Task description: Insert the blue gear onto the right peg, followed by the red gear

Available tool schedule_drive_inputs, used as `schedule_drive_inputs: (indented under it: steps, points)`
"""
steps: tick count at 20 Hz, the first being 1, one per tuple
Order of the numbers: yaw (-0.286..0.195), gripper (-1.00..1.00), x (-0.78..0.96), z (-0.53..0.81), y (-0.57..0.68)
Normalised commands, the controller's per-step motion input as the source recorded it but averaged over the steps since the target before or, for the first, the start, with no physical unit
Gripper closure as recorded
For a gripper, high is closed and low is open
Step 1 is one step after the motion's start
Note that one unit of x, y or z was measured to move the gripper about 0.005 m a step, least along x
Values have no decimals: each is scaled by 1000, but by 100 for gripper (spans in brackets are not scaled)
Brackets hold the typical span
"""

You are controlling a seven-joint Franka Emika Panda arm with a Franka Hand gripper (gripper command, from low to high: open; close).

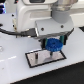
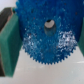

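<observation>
The blue gear (image 1: 54, 45) is a bright-blue toothed disc with a centre hole. My gripper (image 1: 53, 43) is shut on it and holds it over the grey baseplate (image 1: 36, 58) with the black border, toward its end on the exterior view's right. In the wrist view the blue gear (image 2: 47, 37) fills most of the picture between the green finger pads (image 2: 8, 42). A thin dark pin (image 1: 37, 57) stands on the baseplate to the exterior view's left of the gear. The right peg under the gear shows as a short dark post. The red gear is out of view.
The white table (image 1: 15, 70) carries the baseplate. The arm's white body (image 1: 35, 15) fills the upper part of the exterior view. A dark cable (image 1: 7, 31) runs across the table at the exterior view's left.
</observation>
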Motion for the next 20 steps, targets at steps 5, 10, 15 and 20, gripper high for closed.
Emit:
schedule_drive_inputs:
  steps: [5,10,15,20]
  points:
    - [0,100,214,-68,-73]
    - [0,100,209,-133,-19]
    - [0,100,95,79,16]
    - [0,100,44,-66,11]
